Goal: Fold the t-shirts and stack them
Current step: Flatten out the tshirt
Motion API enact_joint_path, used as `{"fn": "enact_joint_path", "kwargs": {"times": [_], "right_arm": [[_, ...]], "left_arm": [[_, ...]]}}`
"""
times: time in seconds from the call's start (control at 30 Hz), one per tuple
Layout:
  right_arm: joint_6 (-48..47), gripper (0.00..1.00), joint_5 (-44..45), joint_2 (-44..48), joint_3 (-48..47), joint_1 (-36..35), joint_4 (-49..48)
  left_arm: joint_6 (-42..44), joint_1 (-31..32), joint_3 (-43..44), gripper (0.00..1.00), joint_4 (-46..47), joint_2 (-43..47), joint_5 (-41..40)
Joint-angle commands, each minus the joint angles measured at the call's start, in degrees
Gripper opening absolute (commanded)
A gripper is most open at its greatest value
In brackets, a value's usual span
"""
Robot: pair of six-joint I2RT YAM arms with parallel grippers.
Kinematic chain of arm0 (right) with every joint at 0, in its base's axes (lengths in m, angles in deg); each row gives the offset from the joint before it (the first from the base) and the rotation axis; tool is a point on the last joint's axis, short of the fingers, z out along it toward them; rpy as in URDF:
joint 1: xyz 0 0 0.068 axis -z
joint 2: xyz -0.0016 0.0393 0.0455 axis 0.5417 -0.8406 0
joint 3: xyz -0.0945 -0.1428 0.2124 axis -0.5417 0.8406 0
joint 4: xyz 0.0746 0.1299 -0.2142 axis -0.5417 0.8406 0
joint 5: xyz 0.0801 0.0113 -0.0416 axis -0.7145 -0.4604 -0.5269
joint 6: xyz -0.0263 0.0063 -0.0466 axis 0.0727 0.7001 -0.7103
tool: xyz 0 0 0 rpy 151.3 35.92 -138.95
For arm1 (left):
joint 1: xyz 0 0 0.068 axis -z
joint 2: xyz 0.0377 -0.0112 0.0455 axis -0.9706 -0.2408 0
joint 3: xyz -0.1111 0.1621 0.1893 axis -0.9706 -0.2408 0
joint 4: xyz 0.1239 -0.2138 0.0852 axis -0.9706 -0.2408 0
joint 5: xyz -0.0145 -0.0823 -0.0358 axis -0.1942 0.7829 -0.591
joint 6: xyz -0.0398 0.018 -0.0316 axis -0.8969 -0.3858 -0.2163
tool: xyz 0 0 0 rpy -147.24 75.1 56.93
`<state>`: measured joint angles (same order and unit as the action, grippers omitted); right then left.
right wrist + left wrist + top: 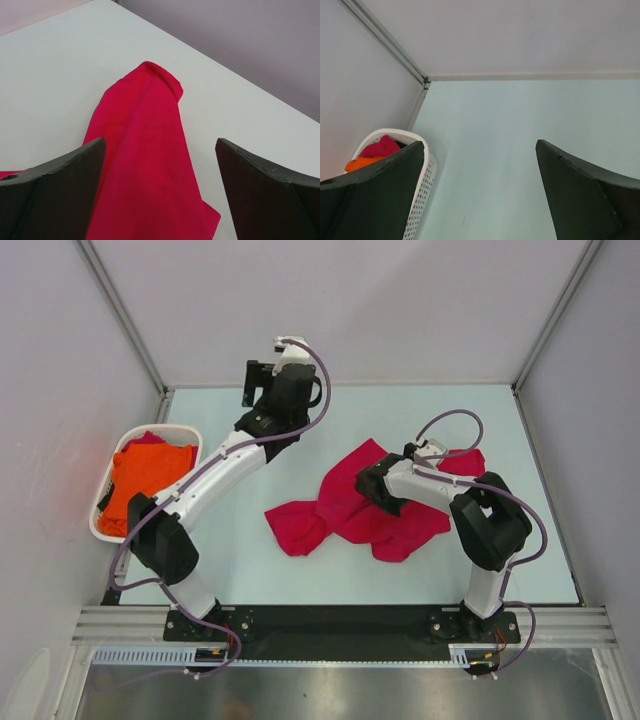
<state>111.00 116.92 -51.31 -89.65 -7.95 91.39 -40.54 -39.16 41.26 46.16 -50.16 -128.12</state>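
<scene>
A crimson t-shirt (pixel 350 515) lies crumpled in the middle of the table. My right gripper (pixel 364 484) hovers over its upper part, jaws wide open and holding nothing. In the right wrist view a long fold of the crimson t-shirt (pixel 145 170) runs between the open fingers (pixel 60 190). An orange t-shirt (pixel 145 480) sits bunched in the white basket (pixel 100 527) at the left, with a bit of crimson cloth (pixel 150 438) behind it. My left gripper (pixel 254 386) is raised near the back of the table. It is open and empty over bare table (pixel 480 190).
The white perforated basket (pixel 422 195) stands at the table's left edge, close to the left arm's forearm. Grey walls with metal corner posts (pixel 130 325) close in the back and both sides. The arm bases sit on a black rail (pixel 340 622) at the near edge.
</scene>
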Motion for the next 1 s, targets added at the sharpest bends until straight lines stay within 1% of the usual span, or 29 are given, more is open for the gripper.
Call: {"fn": "enact_joint_path", "kwargs": {"times": [0.0, 0.03, 0.2, 0.37, 0.47, 0.53, 0.6, 0.63, 0.67, 0.73, 0.77, 0.8, 0.83, 0.87, 0.9, 0.93, 0.97], "right_arm": [[2.9, 0.97, 10.5, 0.0, 0.1, 0.1, 8.8], [3.2, 0.97, 10.1, 0.3, 0.5, 0.3, 8.8], [4.2, 0.97, 6.8, 2.0, 3.0, 0.9, 8.8], [7.0, 0.96, 4.5, 4.6, 7.4, -1.7, 8.8], [8.1, 0.96, 3.1, 4.9, 9.0, -2.8, 8.6], [7.9, 0.96, 0.5, 4.6, 9.0, -2.8, 8.4], [5.6, 0.95, -0.8, 5.0, 8.7, -2.8, 6.8], [2.8, 0.95, -2.1, 5.5, 8.7, -2.8, 4.9], [-2.9, 0.95, -2.7, 6.2, 8.9, -2.8, 2.5], [-11.2, 0.95, -6.2, 9.9, 10.6, -2.2, -7.4], [-25.6, 0.95, -8.1, 12.2, 11.9, -1.1, -13.4], [-32.2, 0.93, -14.3, 17.2, 16.1, 0.1, -26.9], [-39.0, 0.88, -18.0, 20.9, 18.6, 1.5, -34.4], [-45.5, 0.85, -20.8, 23.9, 21.7, 2.8, -46.3], [-53.4, 0.82, -22.4, 26.5, 26.1, 3.9, -51.0], [-57.7, 0.77, -23.1, 30.4, 27.6, 4.0, -54.8], [-60.2, 0.75, -23.0, 31.0, 27.9, 4.0, -57.0]], "left_arm": [[-7.3, -0.1, -4.3, 1.0, -7.1, -0.7, 4.6], [-8.9, -0.1, -5.4, 1.0, -7.2, -0.1, 6.5], [-11.9, -0.1, -12.5, 1.0, -7.2, 1.9, 9.0], [-14.3, 0.2, -18.1, 1.0, -7.1, 3.0, 10.9], [-15.3, 0.3, -20.0, 1.0, -7.4, 3.1, 11.0], [-16.4, 0.5, -20.7, 1.0, -7.7, 3.6, 11.6], [-16.6, 0.8, -21.6, 1.0, -7.5, 4.0, 11.9], [-16.7, 0.9, -21.8, 1.0, -7.4, 4.1, 12.0], [-16.7, 1.0, -21.9, 1.0, -7.5, 4.0, 11.9], [-16.7, 1.2, -21.9, 1.0, -7.7, 4.0, 11.7], [-16.7, 1.3, -22.0, 1.0, -7.7, 4.0, 11.7], [-16.8, 1.6, -22.0, 1.0, -7.7, 4.1, 11.5], [-16.8, 1.7, -22.1, 1.0, -7.8, 4.1, 11.3], [-16.8, 1.8, -22.4, 1.0, -7.8, 4.2, 11.1], [-16.9, 1.9, -22.4, 1.0, -7.8, 4.2, 11.0], [-16.9, 1.9, -22.5, 1.0, -7.8, 4.2, 10.9], [-17.0, 2.0, -22.7, 1.0, -7.8, 4.3, 10.9]]}}
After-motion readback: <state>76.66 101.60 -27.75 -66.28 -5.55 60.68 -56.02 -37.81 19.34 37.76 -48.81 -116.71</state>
